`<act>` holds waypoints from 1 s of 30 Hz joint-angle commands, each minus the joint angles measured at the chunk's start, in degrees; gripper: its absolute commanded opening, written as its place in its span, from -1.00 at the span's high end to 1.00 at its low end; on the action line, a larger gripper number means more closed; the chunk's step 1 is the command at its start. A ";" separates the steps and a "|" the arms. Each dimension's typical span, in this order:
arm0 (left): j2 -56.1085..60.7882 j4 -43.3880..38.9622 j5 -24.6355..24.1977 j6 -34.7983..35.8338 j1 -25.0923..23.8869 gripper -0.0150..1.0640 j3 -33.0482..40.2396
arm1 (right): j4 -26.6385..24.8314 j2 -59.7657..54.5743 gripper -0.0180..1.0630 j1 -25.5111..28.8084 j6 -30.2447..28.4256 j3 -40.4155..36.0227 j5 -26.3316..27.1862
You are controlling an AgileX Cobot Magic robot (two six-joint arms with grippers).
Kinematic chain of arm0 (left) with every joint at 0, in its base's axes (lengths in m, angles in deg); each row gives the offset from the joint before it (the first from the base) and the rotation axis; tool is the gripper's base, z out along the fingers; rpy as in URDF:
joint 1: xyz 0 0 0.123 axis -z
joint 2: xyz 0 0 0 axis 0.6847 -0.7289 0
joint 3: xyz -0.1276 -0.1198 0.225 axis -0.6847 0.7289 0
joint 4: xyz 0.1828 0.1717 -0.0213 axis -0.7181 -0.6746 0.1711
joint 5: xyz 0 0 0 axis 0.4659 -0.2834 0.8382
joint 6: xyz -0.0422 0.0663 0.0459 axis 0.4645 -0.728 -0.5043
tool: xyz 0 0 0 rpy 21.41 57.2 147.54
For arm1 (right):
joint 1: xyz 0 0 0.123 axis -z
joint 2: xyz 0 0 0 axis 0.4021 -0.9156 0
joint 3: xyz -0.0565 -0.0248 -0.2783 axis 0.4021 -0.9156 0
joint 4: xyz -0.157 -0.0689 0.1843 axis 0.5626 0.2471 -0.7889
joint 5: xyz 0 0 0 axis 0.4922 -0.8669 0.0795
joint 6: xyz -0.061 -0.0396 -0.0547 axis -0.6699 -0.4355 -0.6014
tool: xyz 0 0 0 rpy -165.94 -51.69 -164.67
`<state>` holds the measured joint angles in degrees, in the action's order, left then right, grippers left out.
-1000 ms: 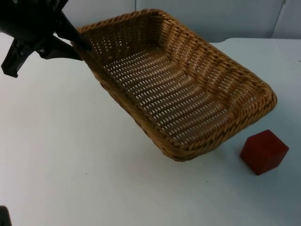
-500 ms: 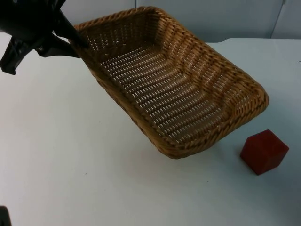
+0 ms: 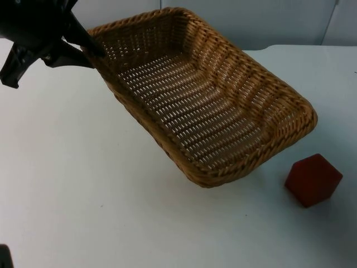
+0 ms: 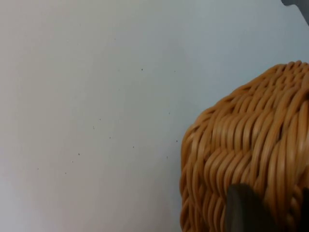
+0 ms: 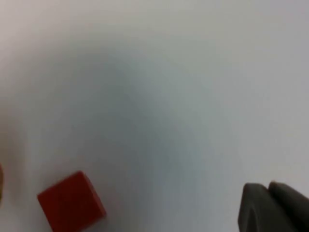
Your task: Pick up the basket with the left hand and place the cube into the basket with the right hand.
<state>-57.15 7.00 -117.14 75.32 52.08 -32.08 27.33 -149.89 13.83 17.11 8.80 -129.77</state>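
White table (image 3: 83, 184) — basket (image 3: 201, 106) seemingly tilted in left gripper (image 3: 93, 53), cube (image 3: 313, 180) beside.

Wicker basket (image 3: 201, 106) tilted, empty, one corner raised; red cube (image 3: 313, 180) on table just beside.

white counter (image 3: 111, 212) with a red cube (image 3: 313, 180) sitting on it, just beside the wicker basket's (image 3: 195, 106) low corner

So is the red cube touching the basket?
Apart. In the top view white table shows between the cube and the basket, which the left gripper holds.
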 commanded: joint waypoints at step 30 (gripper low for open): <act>0.82 1.39 1.30 0.46 -0.01 0.98 -0.60 | -32.67 -12.76 -0.71 0.13 -37.20 1.15 -18.04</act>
<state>-57.15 6.66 -115.72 74.99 52.08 -32.08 -10.46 -162.80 13.83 -24.09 9.56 -146.75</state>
